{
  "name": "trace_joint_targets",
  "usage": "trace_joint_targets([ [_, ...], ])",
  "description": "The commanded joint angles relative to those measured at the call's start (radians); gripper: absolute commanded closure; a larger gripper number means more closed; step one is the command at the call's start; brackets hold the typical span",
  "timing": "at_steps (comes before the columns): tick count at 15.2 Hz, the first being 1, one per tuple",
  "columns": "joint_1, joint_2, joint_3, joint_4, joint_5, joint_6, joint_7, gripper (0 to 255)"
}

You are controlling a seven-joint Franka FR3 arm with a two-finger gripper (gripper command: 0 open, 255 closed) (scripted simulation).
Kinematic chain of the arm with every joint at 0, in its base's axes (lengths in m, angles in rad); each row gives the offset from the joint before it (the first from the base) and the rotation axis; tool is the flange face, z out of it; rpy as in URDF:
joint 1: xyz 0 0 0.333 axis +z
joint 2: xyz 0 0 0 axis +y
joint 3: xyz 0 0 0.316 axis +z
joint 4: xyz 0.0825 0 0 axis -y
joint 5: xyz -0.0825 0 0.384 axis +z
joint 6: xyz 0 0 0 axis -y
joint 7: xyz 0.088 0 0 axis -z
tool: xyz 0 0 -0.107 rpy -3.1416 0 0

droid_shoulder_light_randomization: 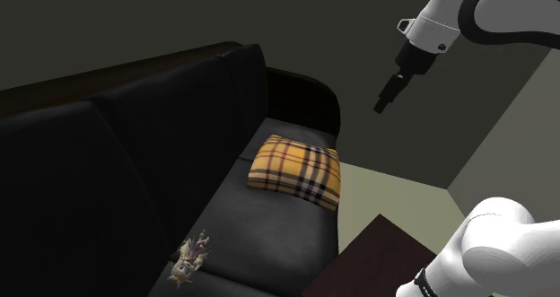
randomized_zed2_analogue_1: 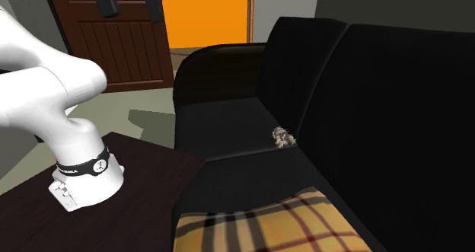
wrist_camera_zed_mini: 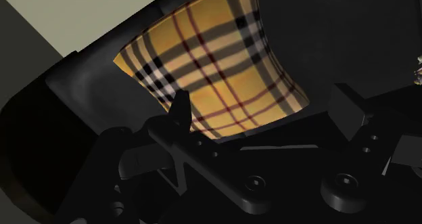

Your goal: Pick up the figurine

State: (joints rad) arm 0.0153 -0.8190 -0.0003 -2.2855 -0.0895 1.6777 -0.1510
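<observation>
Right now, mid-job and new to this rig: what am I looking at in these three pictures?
It is a white robot arm on a dark box stand beside a black sofa. One picture looks over the arm's shoulder, one from beside its base, one from the hand itself. Its black end effector hangs open in the air, holding nothing. On the seat lie a plaid pillow and, further along near the backrest, the small figurine.
</observation>
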Motion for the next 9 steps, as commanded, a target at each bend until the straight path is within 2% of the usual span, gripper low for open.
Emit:
trace_joint_targets([
  [1,0.000,0.000,0.000,0.000,0.000,0.000,0.000,0],
  [9,0.043,0.111,0.049,-0.123,0.103,0.196,0.093,0],
])
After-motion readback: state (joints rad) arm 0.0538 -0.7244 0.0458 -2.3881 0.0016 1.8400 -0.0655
